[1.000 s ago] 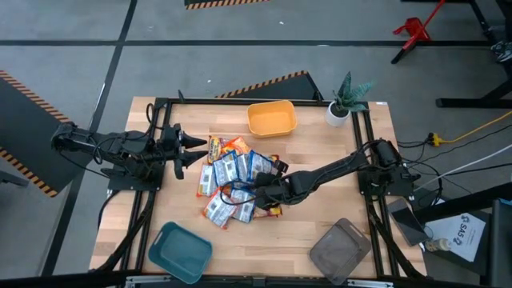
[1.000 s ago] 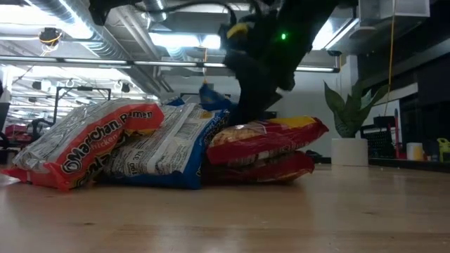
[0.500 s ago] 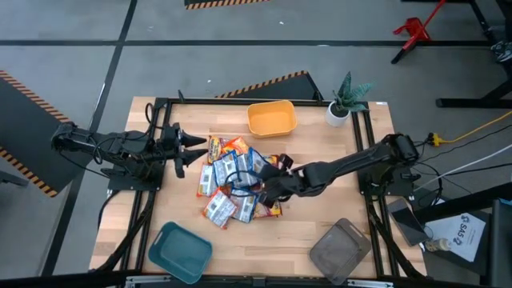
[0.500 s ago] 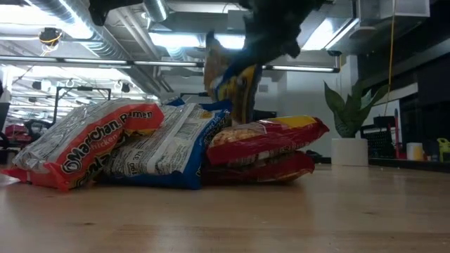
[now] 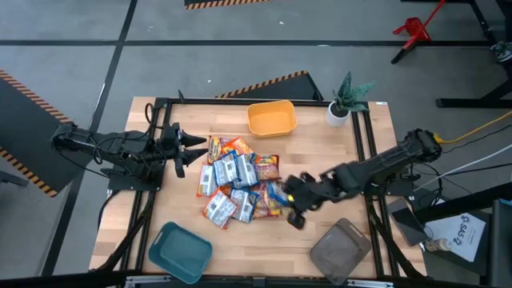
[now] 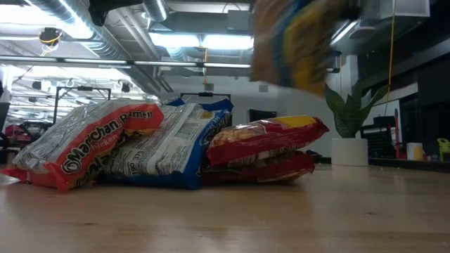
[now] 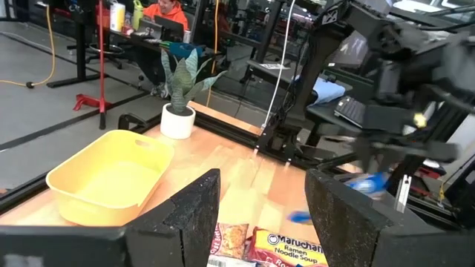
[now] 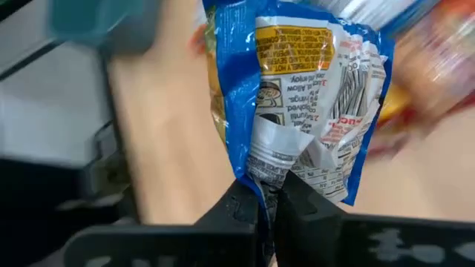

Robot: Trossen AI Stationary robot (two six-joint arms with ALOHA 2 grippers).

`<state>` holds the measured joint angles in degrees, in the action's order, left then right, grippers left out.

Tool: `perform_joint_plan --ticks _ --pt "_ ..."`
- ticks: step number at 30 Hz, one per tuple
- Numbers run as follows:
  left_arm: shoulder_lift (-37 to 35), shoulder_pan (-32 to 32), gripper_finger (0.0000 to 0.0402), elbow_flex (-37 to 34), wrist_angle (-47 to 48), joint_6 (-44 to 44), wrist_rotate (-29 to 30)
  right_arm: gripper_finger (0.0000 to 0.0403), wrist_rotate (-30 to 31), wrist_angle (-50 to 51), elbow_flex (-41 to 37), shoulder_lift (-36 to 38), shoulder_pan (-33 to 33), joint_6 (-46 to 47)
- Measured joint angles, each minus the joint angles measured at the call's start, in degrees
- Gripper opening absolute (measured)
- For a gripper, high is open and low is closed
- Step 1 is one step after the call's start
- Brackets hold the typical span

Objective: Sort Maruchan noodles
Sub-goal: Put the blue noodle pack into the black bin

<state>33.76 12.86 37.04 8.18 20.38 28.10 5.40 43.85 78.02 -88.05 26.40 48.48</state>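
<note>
A: Right tool (image 5: 293, 210), lifted off the table (image 5: 320, 136) just off the pile's edge, clamped shut on the crimped end of a blue-white packet (image 8: 297, 96).

B: Orientation of that packet?

A: Long axis running straight out ahead of the tool, free end pointing away from the fingers (image 8: 245, 208), printed back panel facing the wrist camera. Hanging in the air, clear of the table; seen blurred and high in the low view (image 6: 295, 39).

B: Rest of the noodles?

A: Heaped as a pile (image 5: 236, 180) on the table, beside the right tool toward the left arm. Long axes mixed, no common direction from above. From table level, an orange-red packet (image 6: 84, 144) tilted with one end down, a blue-white one (image 6: 172, 151) leaning on it, two red packets (image 6: 271, 137) stacked flat.

B: Left tool?

A: Left tool (image 5: 192, 149) at the table's edge, fingers about half open, nothing between them, pile directly ahead.

B: Bins?

A: Yellow bin (image 5: 272, 118) beyond the pile, teal bin (image 5: 180, 250) and grey bin (image 5: 342, 250) at the near edge, the grey one nearest the right tool.
</note>
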Motion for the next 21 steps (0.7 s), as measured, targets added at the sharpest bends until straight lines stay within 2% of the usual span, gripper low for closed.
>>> perform_joint_plan --ticks 5,11,15,21 --pt "0.0 0.0 0.0194 0.0 0.0 0.0 1.5 0.0001 -3.7 1.0 0.0 3.0 9.0 12.6" --pt "0.0 0.0 0.0194 0.0 0.0 0.0 3.0 0.0 -3.0 2.7 0.0 4.8 20.7 31.8" --pt "0.0 0.0 0.0194 0.0 0.0 0.1 3.5 0.0 -2.9 8.4 0.0 4.4 27.1 43.0" --pt "0.0 0.0 0.0194 0.0 0.0 0.1 6.0 0.0 2.5 19.1 0.0 2.6 31.1 52.9"
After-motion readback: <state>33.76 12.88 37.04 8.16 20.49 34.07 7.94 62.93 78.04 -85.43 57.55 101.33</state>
